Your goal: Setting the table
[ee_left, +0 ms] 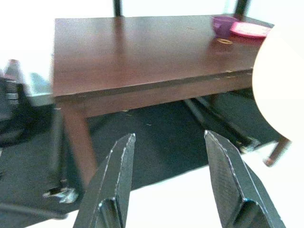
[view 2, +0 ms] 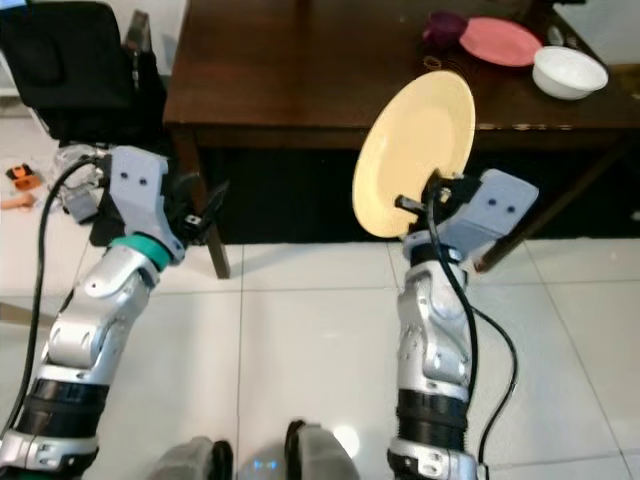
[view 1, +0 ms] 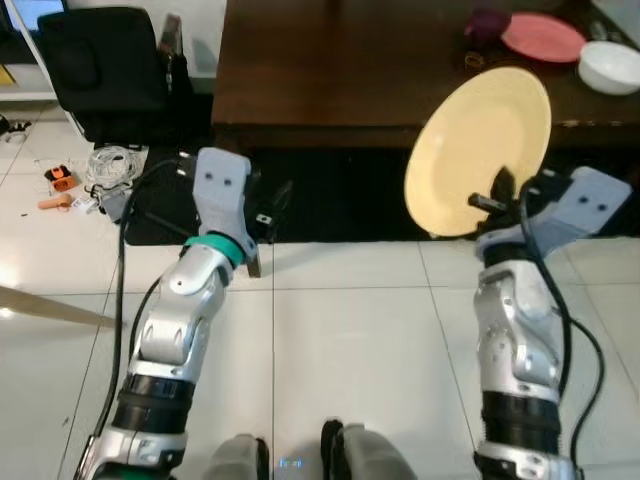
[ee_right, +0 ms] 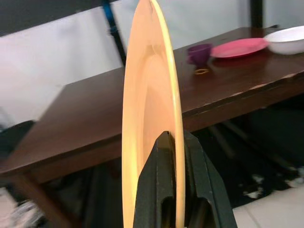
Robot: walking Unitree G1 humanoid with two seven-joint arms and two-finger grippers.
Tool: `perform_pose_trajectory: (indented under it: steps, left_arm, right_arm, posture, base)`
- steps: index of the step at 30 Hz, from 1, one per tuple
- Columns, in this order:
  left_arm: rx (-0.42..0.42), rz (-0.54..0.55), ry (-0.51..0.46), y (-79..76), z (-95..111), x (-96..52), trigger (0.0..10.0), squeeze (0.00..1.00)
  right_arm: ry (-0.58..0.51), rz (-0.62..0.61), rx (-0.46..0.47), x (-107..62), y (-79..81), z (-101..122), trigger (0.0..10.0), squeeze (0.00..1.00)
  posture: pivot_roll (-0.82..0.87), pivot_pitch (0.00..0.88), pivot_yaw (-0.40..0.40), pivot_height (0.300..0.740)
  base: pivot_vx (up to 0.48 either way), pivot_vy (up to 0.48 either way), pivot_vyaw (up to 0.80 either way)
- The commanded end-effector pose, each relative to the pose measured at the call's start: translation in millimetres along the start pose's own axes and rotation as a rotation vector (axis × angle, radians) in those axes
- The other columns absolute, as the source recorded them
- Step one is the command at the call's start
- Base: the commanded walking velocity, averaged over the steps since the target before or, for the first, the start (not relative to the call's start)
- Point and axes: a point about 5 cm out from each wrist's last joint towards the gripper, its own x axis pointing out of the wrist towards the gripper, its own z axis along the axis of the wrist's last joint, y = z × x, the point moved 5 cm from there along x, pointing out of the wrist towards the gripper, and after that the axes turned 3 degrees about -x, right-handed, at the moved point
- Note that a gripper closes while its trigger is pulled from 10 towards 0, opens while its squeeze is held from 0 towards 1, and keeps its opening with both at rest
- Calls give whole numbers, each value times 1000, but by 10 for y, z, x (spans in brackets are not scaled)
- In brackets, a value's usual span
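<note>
Dark wooden table (view 1: 330, 70) spreads ahead of the robot, its near half bare, a pink plate (view 1: 542, 36), white bowl (view 1: 610, 66) and purple cup (view 1: 487, 24) clustered at the far right corner. Held nearly upright before the table's front edge, a yellow plate (view 1: 480, 148) is pinched at its lower rim by the right gripper (ee_right: 175, 142), fingers clamped on either face. Left gripper (ee_left: 168, 161) hangs spread and empty, aimed at the dark space under the table, right of its left front leg. Such a narrow edge grip looks risky: the plate could pivot or slip, or clip the table edge when lowered.
</note>
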Motion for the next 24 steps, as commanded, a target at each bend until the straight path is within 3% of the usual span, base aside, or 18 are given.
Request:
perform_pose_trajectory:
  steps: [1, 24]
  left_arm:
    - [-8, -3, 17, -17, -63, -17, 10000, 0]
    - [-8, -18, 21, -27, -62, -2, 10000, 0]
  right_arm:
    - [-14, -8, 17, 8, -9, 25, 10000, 0]
    - [-10, -41, 64, -22, -59, 3, 10000, 0]
  posture:
    - [51, 10, 49, 740]
    - [44, 23, 65, 740]
  base:
    - [-300, 0, 0]
    - [-300, 0, 0]
